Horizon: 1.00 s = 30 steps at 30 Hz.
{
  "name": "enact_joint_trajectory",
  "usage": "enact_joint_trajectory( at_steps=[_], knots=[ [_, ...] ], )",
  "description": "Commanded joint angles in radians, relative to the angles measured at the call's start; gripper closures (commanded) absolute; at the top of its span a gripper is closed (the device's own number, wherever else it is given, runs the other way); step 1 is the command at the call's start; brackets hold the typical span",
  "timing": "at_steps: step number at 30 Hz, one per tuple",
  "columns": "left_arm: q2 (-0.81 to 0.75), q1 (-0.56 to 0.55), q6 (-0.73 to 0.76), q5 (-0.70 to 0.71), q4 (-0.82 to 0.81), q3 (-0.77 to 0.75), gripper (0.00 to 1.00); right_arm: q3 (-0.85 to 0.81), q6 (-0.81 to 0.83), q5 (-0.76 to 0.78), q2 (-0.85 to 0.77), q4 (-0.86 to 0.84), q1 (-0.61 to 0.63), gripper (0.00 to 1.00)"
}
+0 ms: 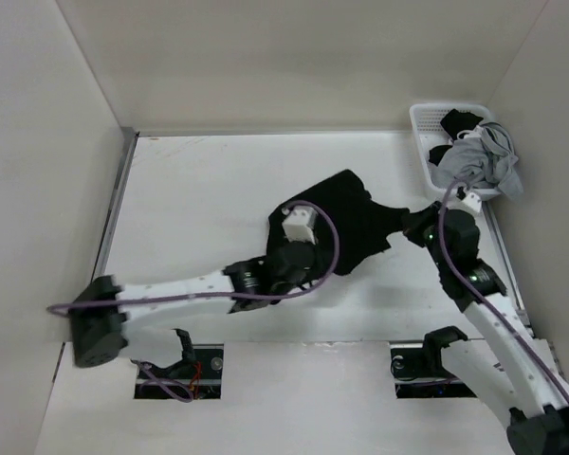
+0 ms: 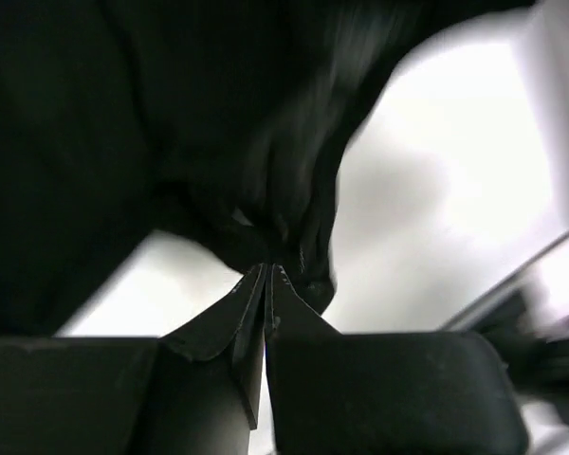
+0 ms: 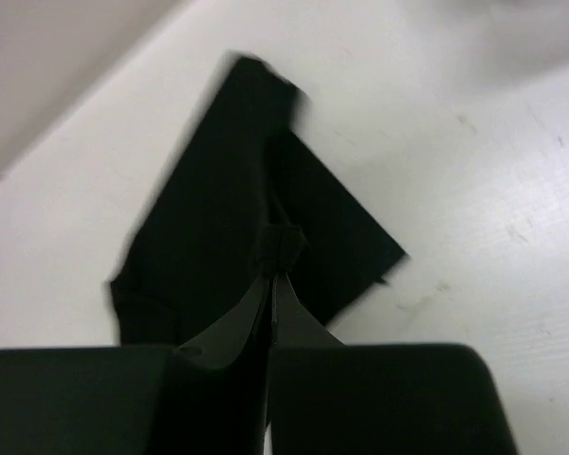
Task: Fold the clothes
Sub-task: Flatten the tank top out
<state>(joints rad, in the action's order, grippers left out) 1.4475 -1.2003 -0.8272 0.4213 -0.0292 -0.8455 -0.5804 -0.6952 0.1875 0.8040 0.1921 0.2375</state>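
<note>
Black garment [image 1: 356, 213], long axis left-right

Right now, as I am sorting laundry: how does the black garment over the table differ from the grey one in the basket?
The black garment is held up over the table; the grey garment is bunched in the white basket, draping over its rim. The black garment is pinched by the left gripper and right gripper; the grey garment is untouched. Both are soft cloth.
</note>
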Motion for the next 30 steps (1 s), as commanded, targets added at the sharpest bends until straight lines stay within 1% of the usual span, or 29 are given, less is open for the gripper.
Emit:
enact_joint_trajectory(
  at_steps=[1, 3, 5, 7, 9, 12, 14, 16, 17, 19, 22, 24, 27, 30],
  knots=[
    [-0.309, -0.006, 0.158, 0.221, 0.026, -0.058, 0.99, -0.203, 0.051, 0.09, -0.142, 0.177, 0.08, 1.0],
    [-0.424, -0.027, 0.236, 0.308, 0.066, -0.107, 0.99, -0.335, 0.074, 0.142, -0.184, 0.263, 0.159, 1.0],
    [-0.513, -0.067, 0.325, 0.394, 0.081, -0.165, 0.99, -0.477, 0.098, 0.216, -0.201, 0.326, 0.264, 1.0],
    [-0.576, -0.127, 0.429, 0.482, 0.062, -0.226, 0.99, -0.611, 0.118, 0.298, -0.2, 0.366, 0.384, 1.0],
    [-0.604, -0.184, 0.549, 0.555, 0.007, -0.283, 0.99, -0.74, 0.152, 0.38, -0.183, 0.38, 0.519, 1.0],
    [-0.619, -0.259, 0.733, 0.603, -0.139, -0.337, 0.99, -0.899, 0.218, 0.501, -0.151, 0.365, 0.732, 1.0],
    [-0.599, -0.308, 0.841, 0.626, -0.233, -0.352, 0.99, -0.961, 0.285, 0.584, -0.108, 0.34, 0.858, 1.0],
    [-0.561, -0.353, 0.894, 0.648, -0.293, -0.345, 0.97, -1.002, 0.342, 0.68, -0.054, 0.334, 0.956, 1.0],
    [-0.534, -0.377, 0.902, 0.658, -0.313, -0.331, 0.96, -1.015, 0.368, 0.728, -0.023, 0.331, 1.008, 1.0],
    [-0.471, -0.411, 0.898, 0.671, -0.342, -0.284, 0.92, -1.012, 0.408, 0.794, 0.02, 0.311, 1.073, 1.0],
    [-0.408, -0.442, 0.831, 0.683, -0.389, -0.17, 0.81, -0.942, 0.421, 0.785, 0.031, 0.264, 1.055, 1.0],
    [-0.372, -0.449, 0.748, 0.636, -0.4, -0.081, 0.72, -0.883, 0.416, 0.744, 0.024, 0.234, 0.982, 1.0],
    [-0.302, -0.422, 0.599, 0.518, -0.365, 0.012, 0.61, -0.816, 0.361, 0.605, 0.026, 0.23, 0.838, 1.0],
    [-0.211, -0.382, 0.514, 0.381, -0.327, 0.042, 0.51, -0.77, 0.3, 0.408, 0.056, 0.225, 0.667, 1.0]
  ],
)
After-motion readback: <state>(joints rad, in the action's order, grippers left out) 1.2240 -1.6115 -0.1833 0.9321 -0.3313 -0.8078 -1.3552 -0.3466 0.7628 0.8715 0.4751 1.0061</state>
